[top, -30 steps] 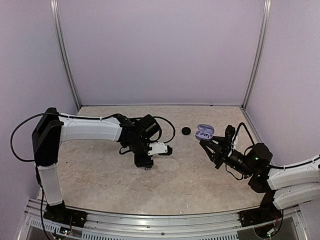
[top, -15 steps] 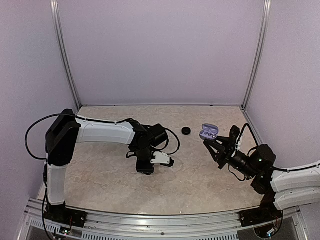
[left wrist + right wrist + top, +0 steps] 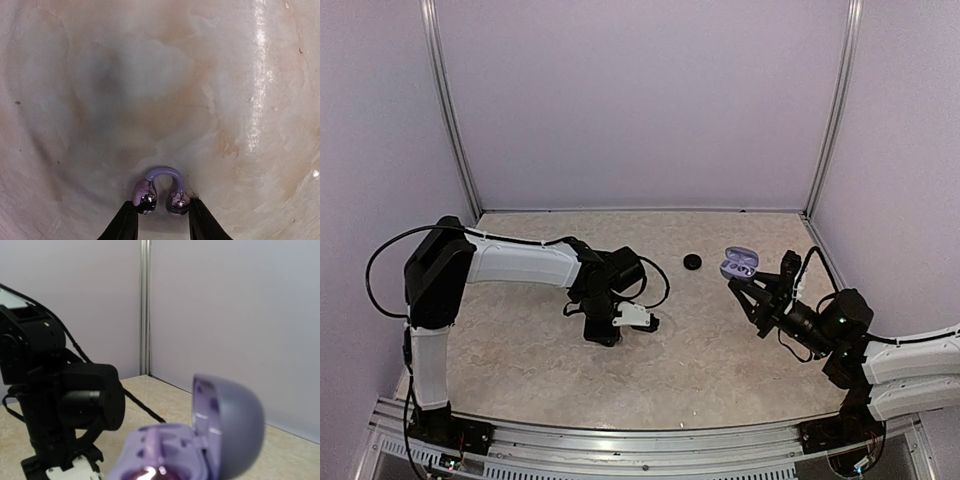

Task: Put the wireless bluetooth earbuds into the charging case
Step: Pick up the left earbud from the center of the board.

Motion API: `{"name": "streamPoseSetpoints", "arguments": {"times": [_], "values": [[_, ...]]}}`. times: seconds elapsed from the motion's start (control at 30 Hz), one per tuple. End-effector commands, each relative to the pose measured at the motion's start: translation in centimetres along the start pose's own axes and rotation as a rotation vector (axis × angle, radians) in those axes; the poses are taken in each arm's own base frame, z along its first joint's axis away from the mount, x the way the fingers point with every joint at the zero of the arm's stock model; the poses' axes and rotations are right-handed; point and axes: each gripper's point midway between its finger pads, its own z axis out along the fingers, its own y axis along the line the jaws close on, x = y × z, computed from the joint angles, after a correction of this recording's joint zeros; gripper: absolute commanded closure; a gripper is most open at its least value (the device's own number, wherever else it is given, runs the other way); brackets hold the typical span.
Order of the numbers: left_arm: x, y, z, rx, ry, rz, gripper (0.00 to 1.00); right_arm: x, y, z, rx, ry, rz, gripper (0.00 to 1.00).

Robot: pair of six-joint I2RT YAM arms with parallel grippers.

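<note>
A purple clip-shaped earbud [image 3: 161, 189] with two shiny rounded ends lies on the marbled table. My left gripper [image 3: 161, 214] points straight down over it, its fingertips [image 3: 128, 220] touching the outer sides of both ends; in the top view the left gripper [image 3: 603, 333] is at the table's middle left. My right gripper [image 3: 758, 292] is shut on the open purple charging case [image 3: 738, 265] and holds it above the table at the right. In the right wrist view the case [image 3: 210, 435] has its lid up, and a second purple earbud with a shiny [image 3: 148, 473] end sits in it.
A small black round puck [image 3: 693, 262] lies on the table between the two arms, toward the back. The left arm's black wrist [image 3: 65, 400] fills the left of the right wrist view. Lilac walls and metal posts enclose the table.
The left arm swung forward and right, then drew back a little to the left and now stands low over the earbud. The right gripper with the case shifted slightly right and stays raised.
</note>
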Motion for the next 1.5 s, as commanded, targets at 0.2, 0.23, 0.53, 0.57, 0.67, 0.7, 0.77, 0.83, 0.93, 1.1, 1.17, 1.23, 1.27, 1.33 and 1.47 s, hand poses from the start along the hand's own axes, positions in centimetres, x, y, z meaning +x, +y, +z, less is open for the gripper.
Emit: {"name": "streamPoseSetpoints", "arguments": {"times": [0.2,0.23,0.53,0.57,0.67,0.7,0.77,0.83,0.93,1.1,1.17,1.23,1.27,1.33,1.47], "values": [[-0.5,0.1,-0.5,-0.012,-0.087,-0.016,0.44,-0.6,-0.6,-0.2,0.025,-0.015,0.004,1.0],[-0.6,0.1,-0.5,-0.015,-0.088,-0.008,0.43,-0.5,-0.6,-0.3,0.023,-0.013,0.002,1.0],[-1.7,1.2,0.0,-0.062,-0.061,0.051,0.42,-0.5,-0.6,-0.3,0.026,-0.013,0.0,1.0],[-1.7,1.2,0.0,-0.065,-0.059,0.057,0.43,-0.4,-0.6,-0.3,0.027,-0.01,0.002,1.0],[-1.8,1.2,0.3,-0.066,-0.055,0.068,0.43,-0.3,-0.7,-0.3,0.029,-0.008,0.001,1.0],[-1.8,1.2,0.3,-0.064,-0.053,0.069,0.44,-0.3,-0.7,-0.3,0.028,-0.009,0.001,1.0],[-1.6,1.0,0.5,-0.053,-0.05,0.068,0.47,-0.3,-0.7,-0.3,0.029,-0.011,0.002,1.0],[-1.4,0.8,0.7,-0.045,-0.045,0.065,0.5,-0.3,-0.8,-0.3,0.031,-0.009,-0.001,1.0],[-1.2,0.5,0.6,-0.033,-0.052,0.056,0.57,-0.3,-0.8,-0.3,0.03,-0.008,-0.001,1.0],[-1.4,0.3,-0.2,-0.039,-0.077,0.063,0.61,-0.2,-0.8,-0.3,0.031,-0.008,0.001,1.0],[-1.6,0.2,-0.4,-0.035,-0.089,0.048,0.65,-0.3,-0.8,-0.3,0.029,-0.008,0.001,1.0],[-2.0,0.0,-0.7,-0.021,-0.116,0.033,0.68,-0.4,-0.8,-0.2,0.028,-0.009,0.0,1.0],[-2.1,-0.1,-0.9,-0.016,-0.128,0.026,0.69,-0.3,-0.8,-0.2,0.028,-0.008,0.001,1.0],[-2.3,0.1,-1.4,-0.019,-0.153,0.01,0.71,-0.4,-0.8,-0.3,0.028,-0.009,0.001,1.0],[-2.7,0.8,-2.9,-0.034,-0.221,-0.047,0.74,-0.5,-0.8,-0.3,0.031,-0.01,-0.004,1.0]]}}
